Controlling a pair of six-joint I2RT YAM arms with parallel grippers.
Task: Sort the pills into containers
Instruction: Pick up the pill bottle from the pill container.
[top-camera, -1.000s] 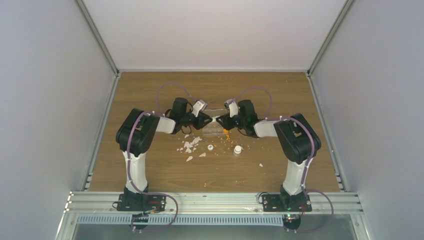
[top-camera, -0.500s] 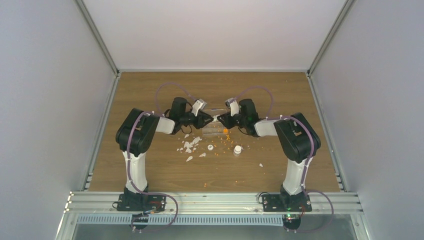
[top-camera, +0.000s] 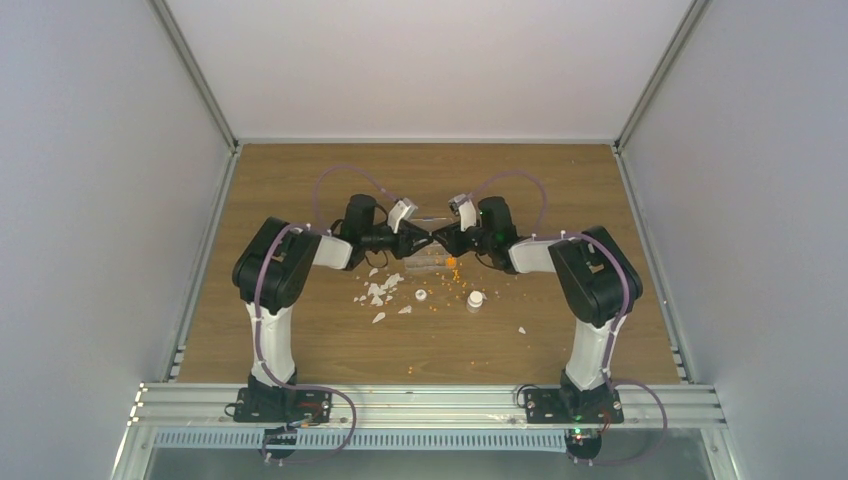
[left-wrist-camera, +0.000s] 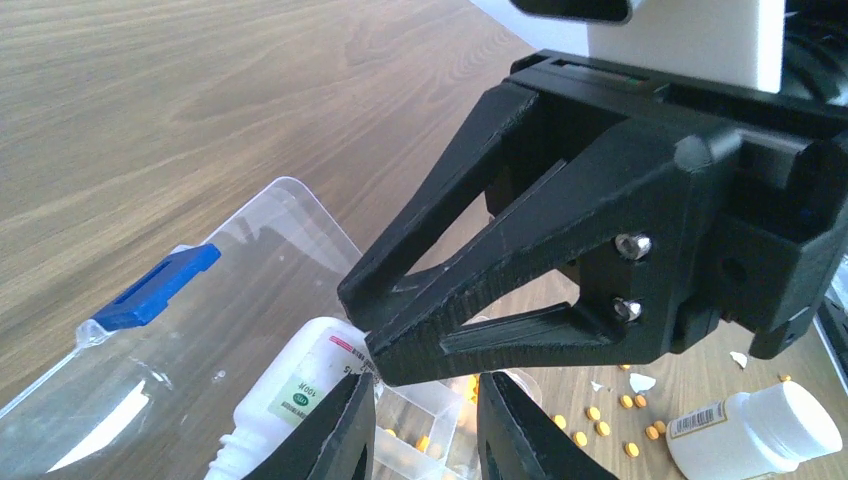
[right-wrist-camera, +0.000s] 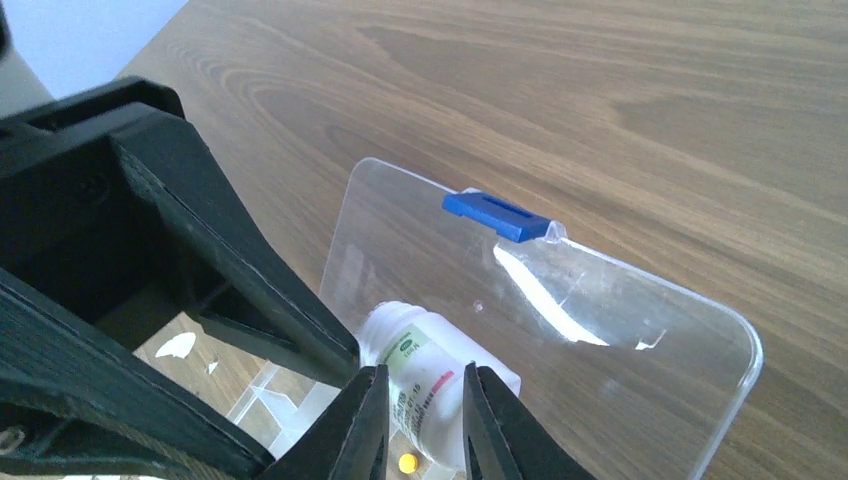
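Over the last second the right gripper (right-wrist-camera: 425, 385) had drawn its jaws in to about half width at a white vial (right-wrist-camera: 425, 350) lying just ahead of its fingertips. Neither wrist view made clear whether the pads truly pinched it or only flanked it. The left gripper (left-wrist-camera: 426, 388), tip to tip with the right, had kept its jaws moderately parted and empty, with the vial just outside one finger. Beneath both sets of tips sat the organiser box (left-wrist-camera: 250, 270), its lid thrown back. Most pills (left-wrist-camera: 594, 412) lay loose on the table (left-wrist-camera: 150, 100) off to the right gripper's side, and a few sat in a compartment under its fingers. The closing probably meant the vial was being taken up for tipping, so the sorting looked barely begun.
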